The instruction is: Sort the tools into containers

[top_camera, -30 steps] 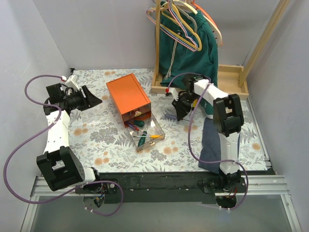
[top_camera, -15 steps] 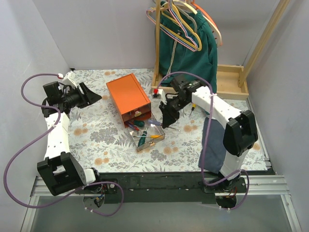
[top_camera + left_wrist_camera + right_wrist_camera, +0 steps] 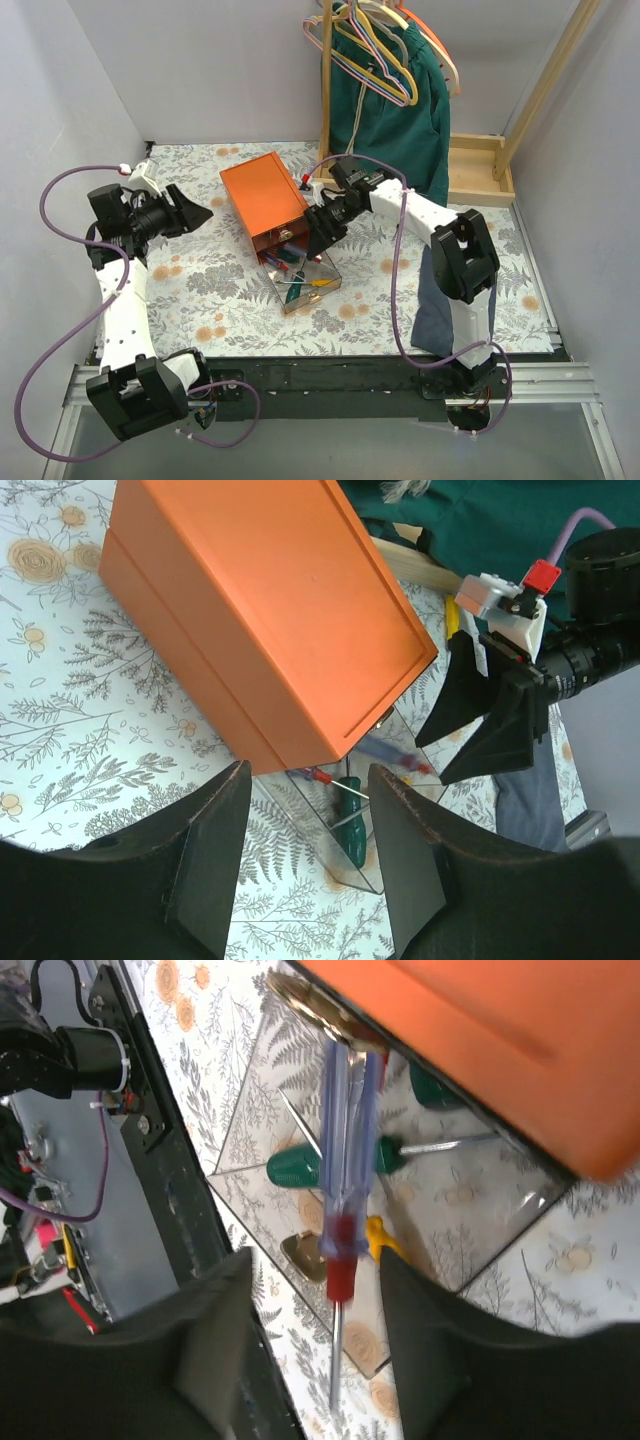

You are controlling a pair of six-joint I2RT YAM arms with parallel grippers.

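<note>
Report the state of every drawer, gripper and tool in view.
Lower drawer, pulled out.
Upper drawer, shut.
Left gripper, open, empty.
Right gripper, open above the lower drawer.
Blue screwdriver, ungripped, over the lower drawer.
Green screwdriver, lying in the lower drawer.

Bright, even light, soft shadows (overhead view crisp); right wrist view smeared, probably motion blur.

The flowery table [image 3: 200, 280] holds an orange box [image 3: 262, 195] with its clear drawer [image 3: 313, 297] pulled out, a wooden rack base [image 3: 480, 165] and a blue cloth [image 3: 435, 290].
</note>
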